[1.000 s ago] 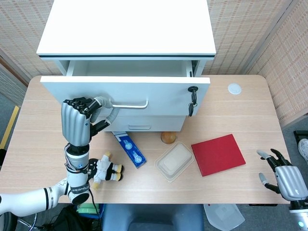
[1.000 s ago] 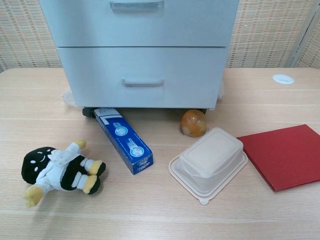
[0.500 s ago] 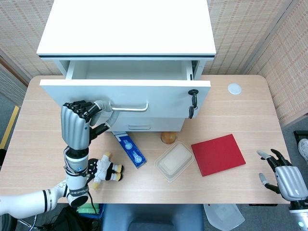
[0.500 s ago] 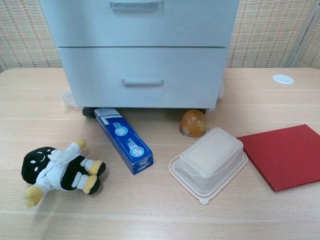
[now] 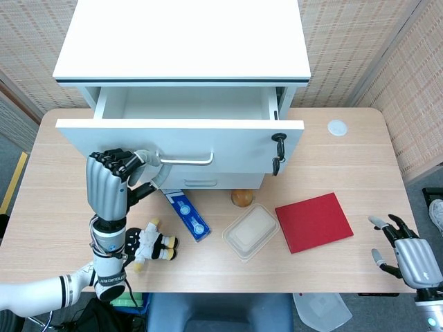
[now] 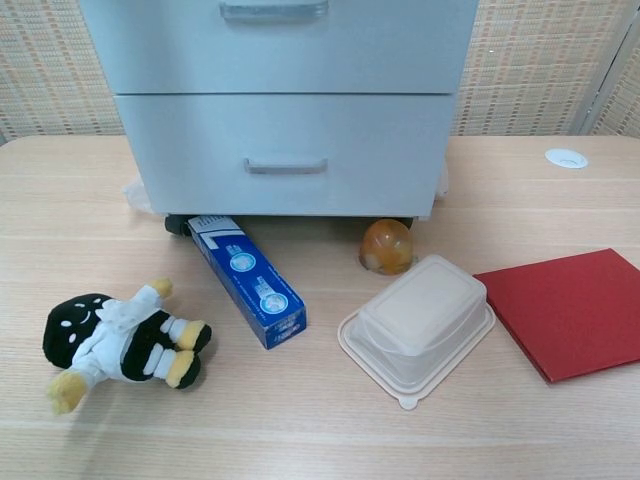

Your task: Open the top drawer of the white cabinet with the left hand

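The white cabinet [image 5: 181, 38] stands at the back of the table, and the chest view shows its lower drawer fronts [image 6: 290, 140]. Its top drawer [image 5: 228, 142] is pulled out, and the inside looks bare. My left hand [image 5: 111, 180] grips the left end of the drawer's metal handle [image 5: 190, 162] with its fingers curled around it. A black key [image 5: 278, 149] hangs from the lock at the drawer front's right. My right hand [image 5: 408, 252] hovers open past the table's front right corner, holding nothing. The chest view shows neither hand.
In front of the cabinet lie a blue box [image 5: 187, 214], a plush toy [image 5: 154, 242], an orange ball [image 5: 241, 198], a lidded plastic container [image 5: 251, 232] and a red pad [image 5: 313, 221]. A white disc [image 5: 337, 127] sits at the back right.
The top drawer has slid further out toward me, with my left hand moving back along with its handle. My right hand has stayed put.
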Robot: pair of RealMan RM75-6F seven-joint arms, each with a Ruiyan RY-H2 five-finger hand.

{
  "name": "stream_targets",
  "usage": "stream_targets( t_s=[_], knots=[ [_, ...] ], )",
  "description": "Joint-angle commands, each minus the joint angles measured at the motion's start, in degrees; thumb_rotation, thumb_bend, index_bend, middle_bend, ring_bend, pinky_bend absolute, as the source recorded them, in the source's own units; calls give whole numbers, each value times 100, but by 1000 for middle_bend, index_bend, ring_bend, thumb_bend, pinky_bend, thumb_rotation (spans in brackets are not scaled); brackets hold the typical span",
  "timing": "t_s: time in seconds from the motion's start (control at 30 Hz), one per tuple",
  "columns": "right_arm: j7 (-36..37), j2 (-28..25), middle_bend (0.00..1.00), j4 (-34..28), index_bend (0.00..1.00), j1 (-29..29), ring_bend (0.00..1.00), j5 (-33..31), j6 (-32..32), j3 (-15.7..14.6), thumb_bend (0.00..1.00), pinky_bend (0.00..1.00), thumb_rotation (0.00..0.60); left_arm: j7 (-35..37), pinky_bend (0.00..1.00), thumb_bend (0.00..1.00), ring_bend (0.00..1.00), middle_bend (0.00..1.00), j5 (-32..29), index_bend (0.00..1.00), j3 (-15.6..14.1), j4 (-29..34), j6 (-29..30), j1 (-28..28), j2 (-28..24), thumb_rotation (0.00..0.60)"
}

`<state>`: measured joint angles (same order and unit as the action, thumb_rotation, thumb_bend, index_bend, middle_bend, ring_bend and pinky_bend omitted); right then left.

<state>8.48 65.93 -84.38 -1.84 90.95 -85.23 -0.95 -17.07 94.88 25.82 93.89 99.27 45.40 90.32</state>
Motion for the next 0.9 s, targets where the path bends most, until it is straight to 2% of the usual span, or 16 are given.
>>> stream_targets(
  t_s=[0.03,0.73,0.9],
  knots=[
    [-2,-3,316,-3,188,2,237,1,-4,-1,334,320,600,-3,1000,309,1000,1000,23,618,-6,24,4,-14,-3,600],
    [-23,15,316,-10,188,-16,237,-2,34,-4,334,320,600,-5,1000,309,1000,1000,236,617,-47,153,53,-154,-12,600],
    [-30,10,316,-13,188,-13,237,-4,19,2,334,320,600,4,1000,298,1000,1000,260,570,-7,169,59,-161,-16,600]
  ],
)
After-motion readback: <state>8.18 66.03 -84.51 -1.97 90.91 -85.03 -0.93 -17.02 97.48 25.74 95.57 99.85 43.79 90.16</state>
